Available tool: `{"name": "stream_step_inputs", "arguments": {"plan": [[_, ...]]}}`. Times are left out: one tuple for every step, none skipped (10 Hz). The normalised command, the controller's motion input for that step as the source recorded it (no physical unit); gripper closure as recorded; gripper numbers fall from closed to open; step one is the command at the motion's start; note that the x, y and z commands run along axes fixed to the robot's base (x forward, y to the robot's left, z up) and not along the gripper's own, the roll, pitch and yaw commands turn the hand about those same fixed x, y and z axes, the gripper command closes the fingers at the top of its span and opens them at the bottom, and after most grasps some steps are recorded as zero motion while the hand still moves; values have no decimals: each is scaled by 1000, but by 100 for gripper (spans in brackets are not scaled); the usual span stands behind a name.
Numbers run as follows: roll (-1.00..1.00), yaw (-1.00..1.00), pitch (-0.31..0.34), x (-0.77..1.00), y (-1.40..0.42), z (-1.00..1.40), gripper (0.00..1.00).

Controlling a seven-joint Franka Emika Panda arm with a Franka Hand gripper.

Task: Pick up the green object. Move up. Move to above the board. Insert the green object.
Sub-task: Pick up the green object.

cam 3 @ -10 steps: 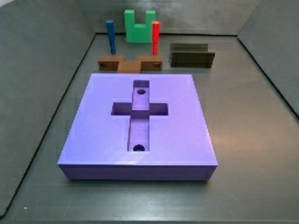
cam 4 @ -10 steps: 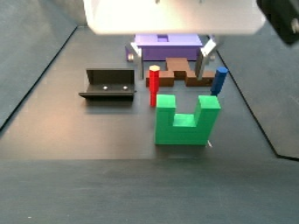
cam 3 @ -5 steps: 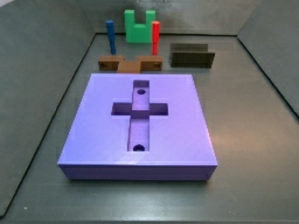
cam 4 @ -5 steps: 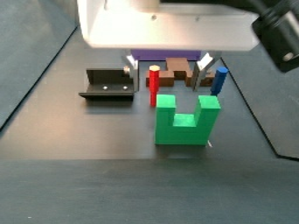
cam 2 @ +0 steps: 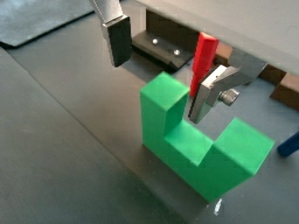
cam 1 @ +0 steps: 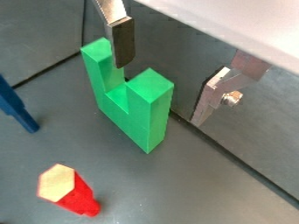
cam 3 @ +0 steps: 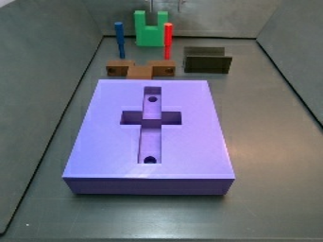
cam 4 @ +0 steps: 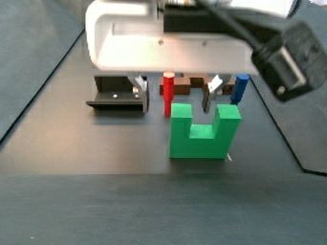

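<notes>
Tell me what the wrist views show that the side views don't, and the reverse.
Wrist views, closer up than the side views: the gripper, its fingers open and straddling one prong of the green object, not touching it as far as I can tell. Side views only: the board, with nothing in its cross-shaped recess. Both: the green object standing upright, with the red peg and the blue peg near it.

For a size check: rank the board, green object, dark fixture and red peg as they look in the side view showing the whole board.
1. board
2. fixture
3. green object, similar to the fixture and farther away, so unsure
4. red peg

End effector barely visible above the green object.
</notes>
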Motion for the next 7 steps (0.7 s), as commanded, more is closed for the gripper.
{"name": "stream_step_inputs", "arguments": {"plan": [[-129, -94, -110, 100, 11, -249, 0], [-120, -80, -106, 126, 0, -246, 0], [-141, -29, -110, 103, 0, -246, 0], [-171, 0, -141, 0, 11, -314, 0], [-157, 0, -156, 0, 66, -380, 0], [-174, 0, -161, 0, 109, -349, 0], [-190, 0, -150, 0, 100, -311, 0]]}}
